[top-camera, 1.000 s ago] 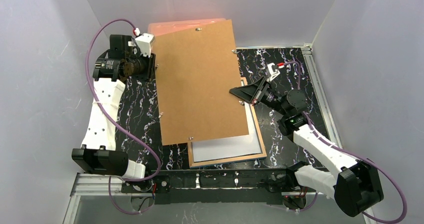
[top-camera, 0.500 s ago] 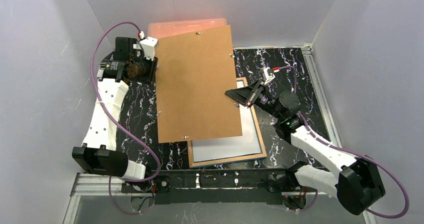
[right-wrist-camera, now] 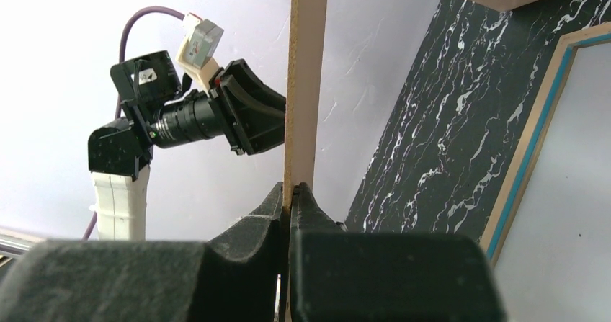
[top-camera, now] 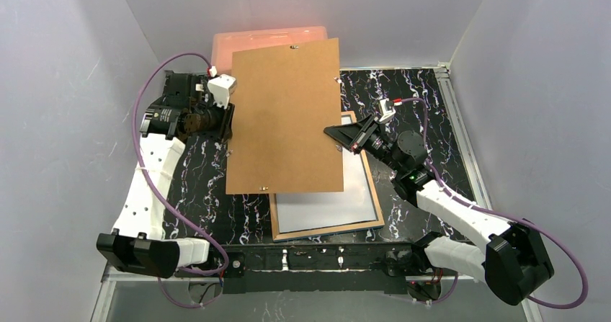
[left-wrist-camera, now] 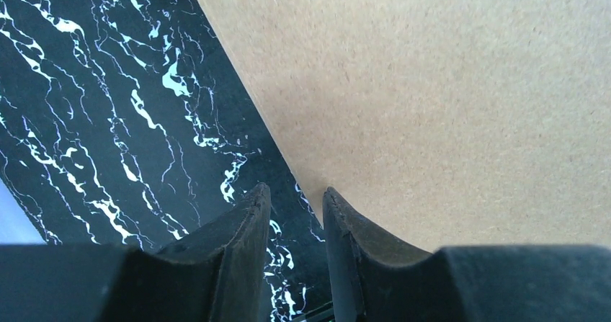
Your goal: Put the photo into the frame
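Observation:
The frame (top-camera: 328, 228) lies flat on the table, wood-coloured back edge up, with a blue strip along its inner rim (right-wrist-camera: 537, 131). A white sheet (top-camera: 324, 208) fills it, apparently the photo's plain back; no print shows. The brown backing board (top-camera: 284, 117) hangs above the frame's far half and hides it. My right gripper (top-camera: 333, 131) is shut on the board's right edge, which runs between its fingers (right-wrist-camera: 290, 186). My left gripper (top-camera: 229, 117) stands open at the board's left edge; between its fingers (left-wrist-camera: 295, 190) only table shows, the board just beyond the right fingertip.
A peach plastic box (top-camera: 266, 39) sits at the back, partly behind the board. The black marbled table (top-camera: 194, 171) is bounded by grey walls on three sides and a metal rail (top-camera: 454, 113) at the right.
The board has swung squarer to the table. My left gripper moved nearer and right along its left edge. My right gripper drew left, still holding it.

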Tool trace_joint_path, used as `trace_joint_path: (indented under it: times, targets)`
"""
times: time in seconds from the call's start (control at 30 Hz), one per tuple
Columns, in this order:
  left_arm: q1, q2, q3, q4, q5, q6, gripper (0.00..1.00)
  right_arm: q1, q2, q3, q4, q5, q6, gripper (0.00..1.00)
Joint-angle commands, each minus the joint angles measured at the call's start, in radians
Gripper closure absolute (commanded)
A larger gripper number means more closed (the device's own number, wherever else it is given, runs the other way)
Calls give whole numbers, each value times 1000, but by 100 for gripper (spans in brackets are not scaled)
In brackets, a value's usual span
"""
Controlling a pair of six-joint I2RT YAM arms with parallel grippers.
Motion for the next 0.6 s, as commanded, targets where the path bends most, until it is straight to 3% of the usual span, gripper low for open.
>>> trace_joint_path:
  times: [0.0, 0.37, 0.57]
  targets:
    - [-1, -45, -27, -23, 29, 2, 68, 6, -12, 56, 170, 48, 36, 99]
    - [-1, -81, 61, -56, -99, 95, 69, 2, -26, 60, 114, 33, 6, 99]
    - [-1, -98, -48, -47, -120, 124, 69, 0, -18, 69, 144, 28, 34, 99]
